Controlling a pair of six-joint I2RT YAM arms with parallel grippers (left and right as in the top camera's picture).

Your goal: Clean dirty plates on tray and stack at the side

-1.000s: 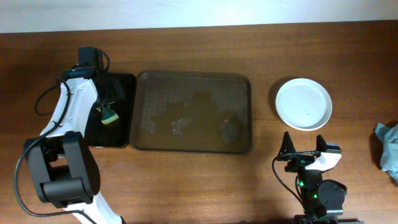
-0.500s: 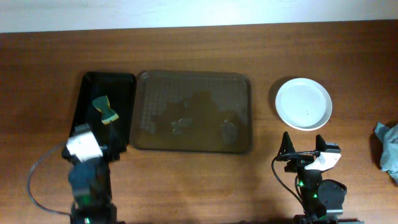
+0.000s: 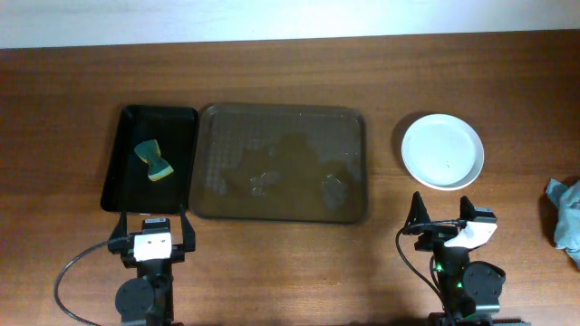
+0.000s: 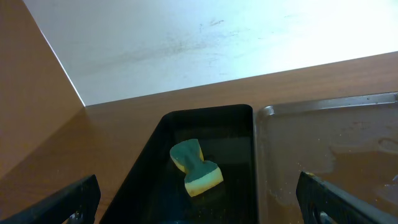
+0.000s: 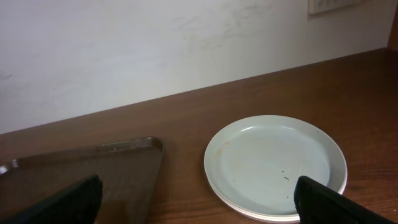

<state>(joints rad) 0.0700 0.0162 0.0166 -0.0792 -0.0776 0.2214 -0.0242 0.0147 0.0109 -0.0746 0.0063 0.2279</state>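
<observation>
Round shallow pale plates sit stacked on the table, right of the large brown translucent rectangular tray and apart from it. The top plate bears a few dark specks. Left gripper and right gripper both stand spread wide, gripping nothing.

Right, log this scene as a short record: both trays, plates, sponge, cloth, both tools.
brown tray: mid-table, no plates on it, wet patches on its floor
plates: stacked right of the brown tray, apart from it; top one pale, only a few specks
black tray: close beside the brown tray's left edge
sponge: green and yellow, lying in the black tray
cloth: grey-blue, crumpled at the right edge of view
left tool: open, empty, near side of the black tray
right tool: open, empty, near side of the plates
</observation>
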